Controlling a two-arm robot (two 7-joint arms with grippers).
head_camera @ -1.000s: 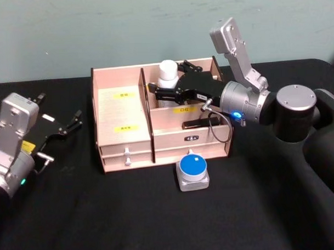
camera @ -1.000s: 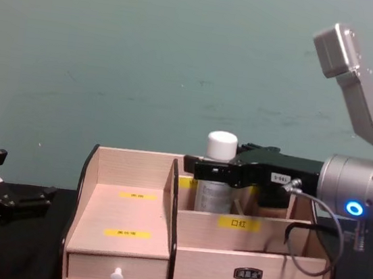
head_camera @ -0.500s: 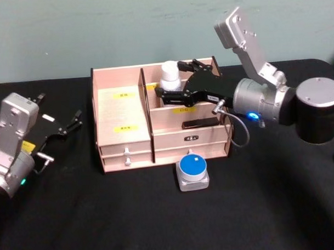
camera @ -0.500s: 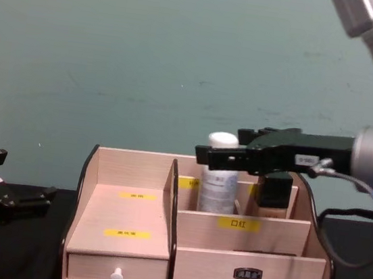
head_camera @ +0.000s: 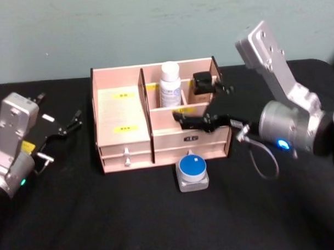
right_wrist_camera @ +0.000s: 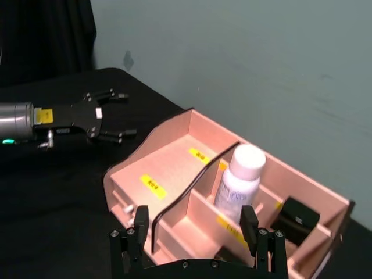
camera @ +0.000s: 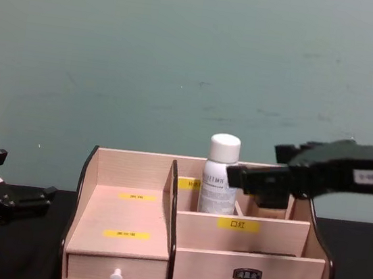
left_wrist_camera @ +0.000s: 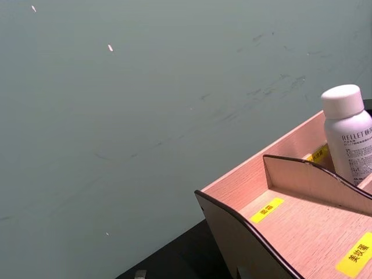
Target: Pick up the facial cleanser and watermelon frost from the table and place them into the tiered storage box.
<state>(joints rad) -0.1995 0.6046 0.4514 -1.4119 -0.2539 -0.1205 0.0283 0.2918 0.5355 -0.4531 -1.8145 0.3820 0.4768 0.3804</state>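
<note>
- Black tabletop [head_camera: 132, 225], teal wall behind.
- Far left: L gripper [right_wrist_camera: 113, 116] parked low over the table, well apart from the box. Fingers spread, nothing in it.
- Mid-table: tiered storage box [head_camera: 120, 111], drawers facing the bot.
- facial cleanser [head_camera: 170, 86] stands upright in a back-row compartment, just right of the tall divider.
- watermelon frost [head_camera: 192, 171], the blue-topped pot afaict, sits on the table just in front of the box.
- R gripper [right_wrist_camera: 193, 229] hovers above the box's right side, wide open & empty, clear of the bottle.
</note>
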